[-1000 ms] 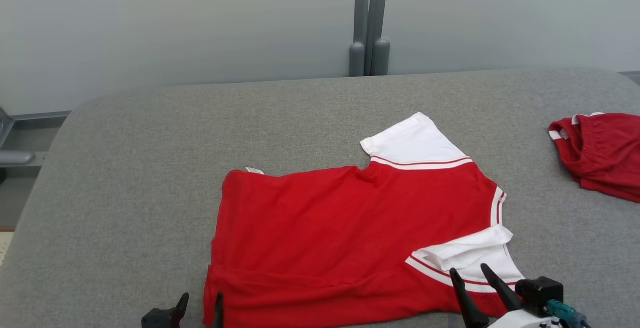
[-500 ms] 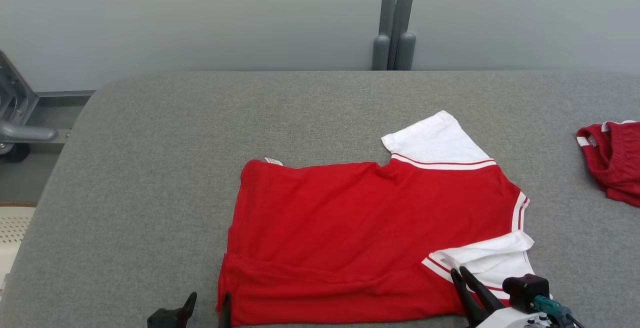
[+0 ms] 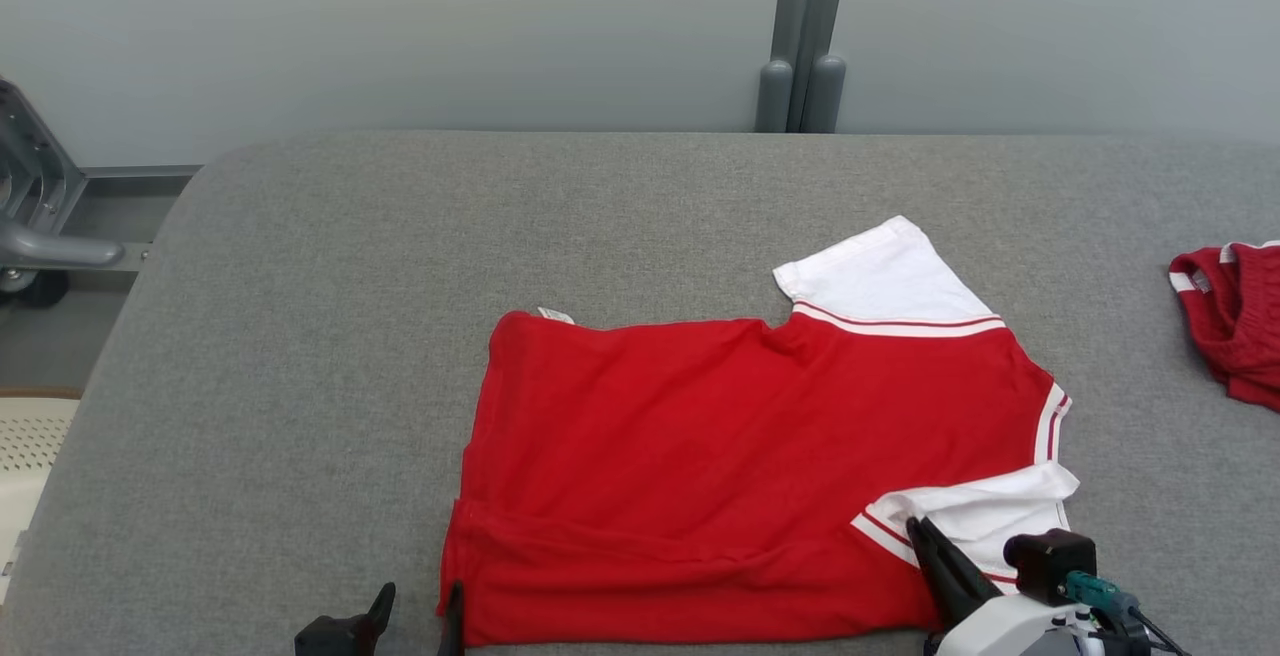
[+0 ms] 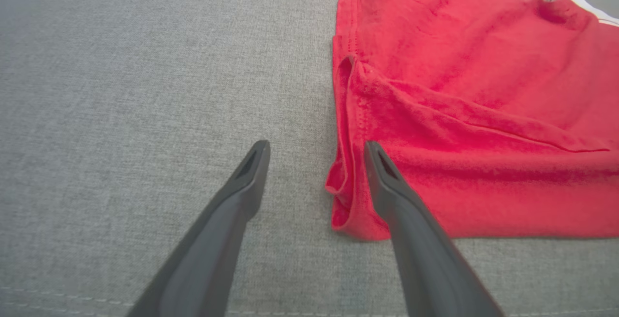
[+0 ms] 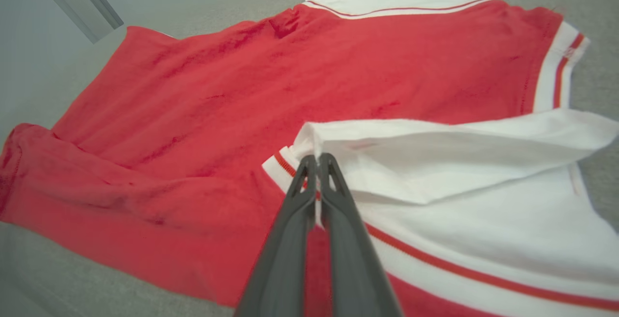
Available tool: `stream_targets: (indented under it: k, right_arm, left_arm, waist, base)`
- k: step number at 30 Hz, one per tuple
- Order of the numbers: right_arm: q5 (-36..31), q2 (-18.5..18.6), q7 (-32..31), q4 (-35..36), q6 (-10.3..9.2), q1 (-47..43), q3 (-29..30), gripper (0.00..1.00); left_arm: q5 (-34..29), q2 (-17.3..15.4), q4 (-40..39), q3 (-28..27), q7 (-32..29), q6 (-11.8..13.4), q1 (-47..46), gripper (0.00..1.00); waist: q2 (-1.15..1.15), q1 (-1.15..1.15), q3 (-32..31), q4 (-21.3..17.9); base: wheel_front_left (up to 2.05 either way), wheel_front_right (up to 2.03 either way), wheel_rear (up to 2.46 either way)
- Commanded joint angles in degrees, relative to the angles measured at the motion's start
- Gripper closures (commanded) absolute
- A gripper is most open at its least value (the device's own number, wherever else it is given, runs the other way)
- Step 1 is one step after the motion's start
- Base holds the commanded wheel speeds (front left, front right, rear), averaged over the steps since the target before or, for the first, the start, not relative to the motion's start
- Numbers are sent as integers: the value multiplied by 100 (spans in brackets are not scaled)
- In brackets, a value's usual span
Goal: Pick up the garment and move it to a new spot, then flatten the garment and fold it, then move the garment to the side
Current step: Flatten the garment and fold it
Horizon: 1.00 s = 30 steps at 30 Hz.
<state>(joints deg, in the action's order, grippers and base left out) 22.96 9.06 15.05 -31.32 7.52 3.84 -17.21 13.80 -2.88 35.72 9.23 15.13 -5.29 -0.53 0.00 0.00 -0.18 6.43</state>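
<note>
The garment (image 3: 740, 456), a red short-sleeved shirt with white sleeves trimmed in red and white stripes, is lying mostly flat on the grey padded surface (image 3: 300, 386). In the head view it is sitting right of centre and close to the near edge, with its hem facing the robot's left and its neck facing the right. Its far sleeve (image 3: 880, 281) is lying spread out, its near sleeve (image 3: 985, 511) is lying folded back on itself, and a long crease is running along the near side of the red body. A bundle of red cloth (image 3: 1230, 326) is sitting well apart at the right edge of the surface. The right gripper (image 3: 918, 528) was holding its fingers spread over the near sleeve a second ago. Now they are pressing together, pinching the folded white edge of that sleeve between their tips. The whole head view has also slid sideways, so the camera has turned, and the shirt is lying as it was. The right arm is reaching in from the lower right, fingers pointing up and slightly left, low against the cloth. The left gripper (image 3: 420, 596) is hovering at the near hem corner, fingers wide apart and holding nothing, one over the grey surface and the other over the hem edge.
</note>
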Motion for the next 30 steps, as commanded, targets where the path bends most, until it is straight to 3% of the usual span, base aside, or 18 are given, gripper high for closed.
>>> stream_targets:
  k: [1, 15, 16, 17, 18, 23, 30]
  right_arm:
    - [-27, 23, 14, 0, -8, 71, 22, 100]
    - [-342, 169, 14, -438, -8, 1097, -63, 100]
    - [-342, 165, 14, -513, -8, 1167, -51, 75]
    - [-368, 175, 14, -594, -8, 1227, -34, 9]
    - [-395, 180, 14, -688, -8, 1282, -24, 0]
    - [-515, 133, 14, -599, -8, 1348, 215, 0]
    - [-776, 118, 14, 170, -8, 955, 566, 0]
  left_arm:
    - [8, -9, -13, 0, -5, 10, 29, 0]
    - [74, -10, 33, 252, -6, -15, -220, 0]
    - [89, -10, 38, 285, -6, -13, -248, 0]
    - [101, -10, 38, 311, -6, -9, -271, 0]
    - [122, -10, 42, 336, -6, -2, -285, 0]
    - [193, -9, 4, 362, -6, 53, -288, 0]
    - [120, -9, -120, 234, -6, 110, -236, 0]
  waist:
    - [0, 0, 9, 3]
    - [0, 0, 297, 188]
    - [0, 0, 326, 216]
    - [0, 0, 351, 244]
    - [0, 0, 369, 269]
    - [0, 0, 411, 312]
    - [0, 0, 383, 135]
  base:
    - [0, 0, 0]
    - [0, 0, 0]
    - [0, 0, 0]
    - [0, 0, 0]
    - [0, 0, 0]
    - [0, 0, 0]
    - [0, 0, 0]
